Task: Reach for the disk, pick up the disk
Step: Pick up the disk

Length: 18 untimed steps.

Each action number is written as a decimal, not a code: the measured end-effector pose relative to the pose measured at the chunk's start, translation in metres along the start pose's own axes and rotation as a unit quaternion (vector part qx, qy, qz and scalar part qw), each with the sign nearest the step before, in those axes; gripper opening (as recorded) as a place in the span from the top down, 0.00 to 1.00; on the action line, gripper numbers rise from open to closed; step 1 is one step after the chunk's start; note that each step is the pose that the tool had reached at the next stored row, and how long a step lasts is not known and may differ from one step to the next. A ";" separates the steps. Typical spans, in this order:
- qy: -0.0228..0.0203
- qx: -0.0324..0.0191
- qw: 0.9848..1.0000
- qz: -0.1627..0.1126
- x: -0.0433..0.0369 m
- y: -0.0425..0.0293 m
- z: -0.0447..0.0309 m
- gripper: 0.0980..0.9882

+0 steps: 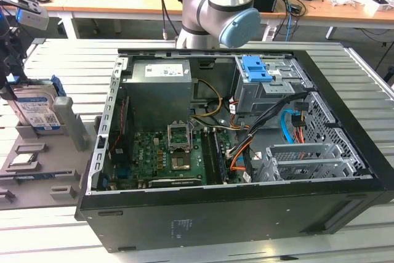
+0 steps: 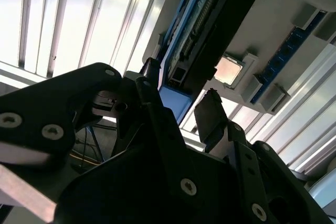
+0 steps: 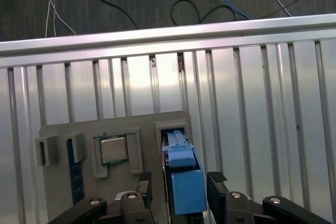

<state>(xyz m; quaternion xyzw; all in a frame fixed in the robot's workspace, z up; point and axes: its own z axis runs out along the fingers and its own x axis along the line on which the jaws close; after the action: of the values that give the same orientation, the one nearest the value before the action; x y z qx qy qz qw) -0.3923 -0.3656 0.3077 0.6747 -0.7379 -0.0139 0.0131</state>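
Slatted aluminium table (image 3: 252,103) holds a grey tray (image 3: 63,129); the silver-grey, blue-railed rectangular disk (image 3: 188,195) stands upright in its slot. My gripper (image 3: 180,178) straddles it, open and empty; reach nearly complete, grasp needs square closure

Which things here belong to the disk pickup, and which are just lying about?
In the job:
- disk, upright in its tray slot
- gripper, open, one finger on each side of the disk
- tray, holding the disk

Lying about:
- chip, in the tray beside the disk
- computer case, open
- blue latch, inside the case
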 end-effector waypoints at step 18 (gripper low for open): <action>0.000 0.000 1.000 0.000 0.0000 -0.0004 0.0113 0.50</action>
<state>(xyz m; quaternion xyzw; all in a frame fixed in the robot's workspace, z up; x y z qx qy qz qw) -0.3923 -0.3656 0.2963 0.6746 -0.7379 -0.0139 0.0130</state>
